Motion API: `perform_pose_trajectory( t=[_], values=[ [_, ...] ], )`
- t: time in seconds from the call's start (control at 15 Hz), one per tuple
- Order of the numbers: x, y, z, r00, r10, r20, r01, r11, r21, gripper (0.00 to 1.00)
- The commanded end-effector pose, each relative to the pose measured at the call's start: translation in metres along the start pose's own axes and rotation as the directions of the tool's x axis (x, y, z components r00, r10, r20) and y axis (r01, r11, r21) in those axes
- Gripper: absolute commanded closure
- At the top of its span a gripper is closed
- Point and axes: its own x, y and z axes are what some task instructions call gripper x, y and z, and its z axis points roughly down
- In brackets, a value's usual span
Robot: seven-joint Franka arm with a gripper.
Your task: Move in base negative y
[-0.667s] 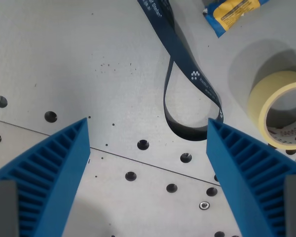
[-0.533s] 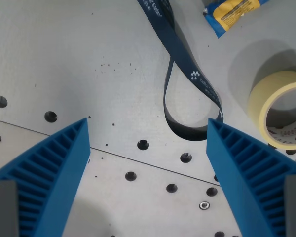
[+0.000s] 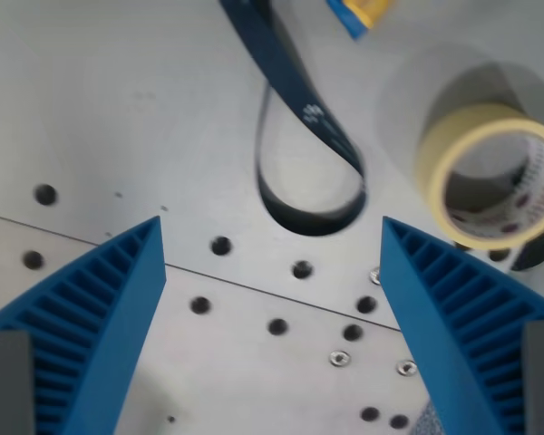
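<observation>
My gripper (image 3: pixel 272 237) is open and empty, its two blue ribbed fingers (image 3: pixel 91 313) at the wrist view's lower left and lower right. It hangs above a grey metal table (image 3: pixel 118 109) drilled with holes. A dark blue lanyard strap (image 3: pixel 304 118) loops down from the top centre, its bend lying just beyond the gap between the fingers. A roll of yellowish tape (image 3: pixel 490 172) stands at the wrist view's right, close to the right finger.
A yellow and blue packet (image 3: pixel 358 11) shows at the top edge. Several holes and small screws (image 3: pixel 340 358) dot the plate between the fingers. A seam line (image 3: pixel 254 288) crosses the table. A dark object (image 3: pixel 539 254) sits behind the tape roll.
The whole scene has shifted toward the wrist view's left and slightly up, so the camera has moved. The tape roll is now more fully in view. The gripper stays open.
</observation>
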Motion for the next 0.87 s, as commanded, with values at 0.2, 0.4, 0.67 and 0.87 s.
perform_pose_trajectory(
  t=[0.2, 0.4, 0.67, 0.87],
  values=[
    [-0.019, 0.021, -0.003, 1.0, -0.014, -0.011, 0.013, 1.0, -0.002, 0.0],
    [-0.029, 0.036, -0.003, 1.0, -0.014, -0.011, 0.013, 1.0, -0.002, 0.0],
    [-0.042, 0.056, -0.002, 1.0, -0.014, -0.011, 0.013, 1.0, -0.002, 0.0],
    [-0.052, 0.071, -0.002, 1.0, -0.014, -0.011, 0.013, 1.0, -0.002, 0.0]
  ],
)
